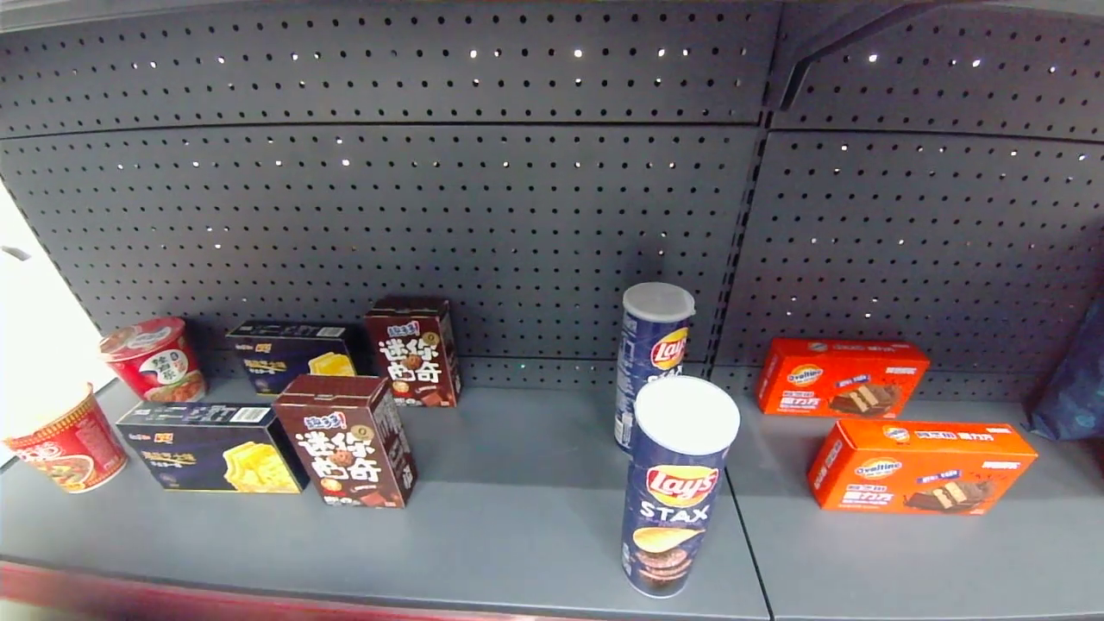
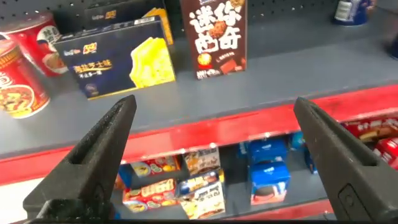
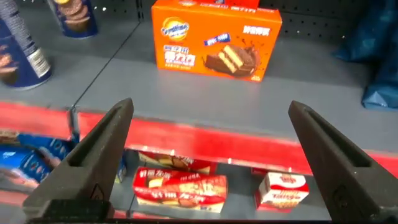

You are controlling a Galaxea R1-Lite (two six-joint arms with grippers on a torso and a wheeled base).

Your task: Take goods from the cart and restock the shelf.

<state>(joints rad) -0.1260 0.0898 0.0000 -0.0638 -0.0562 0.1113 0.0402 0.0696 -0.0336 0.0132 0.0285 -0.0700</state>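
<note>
The shelf (image 1: 517, 517) held two chip cans (image 1: 679, 483). To the left of the chip cans stood two brown cookie boxes (image 1: 349, 440), two dark blue boxes (image 1: 211, 448) and two red noodle cups (image 1: 65, 444); to their right lay two orange boxes (image 1: 918, 466) and one blue bag (image 1: 1074, 388).

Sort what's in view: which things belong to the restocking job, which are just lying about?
Job: shelf, chip cans, orange boxes, brown boxes, dark blue boxes, noodle cups, open left end effector, open right end effector.
Lying about: blue bag, lower-shelf goods, pegboard.
</note>
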